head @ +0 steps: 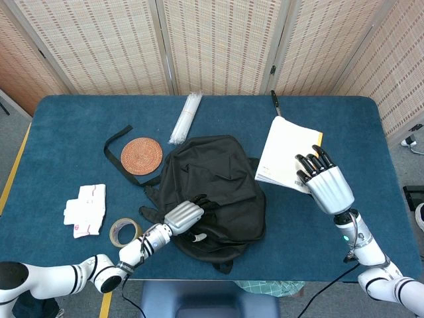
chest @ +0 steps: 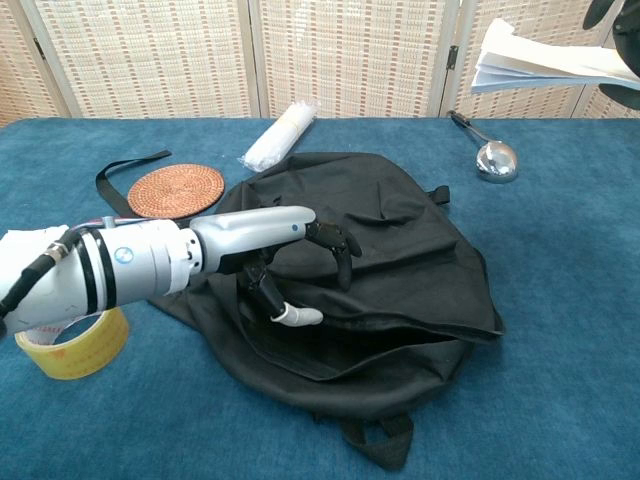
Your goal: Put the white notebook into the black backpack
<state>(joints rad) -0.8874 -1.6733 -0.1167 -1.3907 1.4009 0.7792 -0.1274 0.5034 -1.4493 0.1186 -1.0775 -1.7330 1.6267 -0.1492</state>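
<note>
The black backpack (head: 222, 175) lies flat in the middle of the blue table (head: 59, 126). My left hand (head: 185, 215) is on its near left part, fingers curled over the top fabric and the thumb tucked beneath, gripping a fold of the backpack (chest: 410, 250). In the chest view the left hand (chest: 265, 240) shows the same pinch. My right hand (head: 326, 185) holds the white notebook (head: 286, 149) raised above the table to the right of the backpack. The chest view shows the notebook (chest: 550, 62) high at the top right, with the right hand (chest: 622, 20) mostly cut off.
A woven round coaster (head: 141, 154) and a black strap (head: 114, 147) lie left of the backpack. A tape roll (head: 124, 232) and a white packet (head: 86, 209) sit near the front left edge. A wrapped white bundle (head: 185, 118) and a metal ladle (chest: 496, 158) lie behind.
</note>
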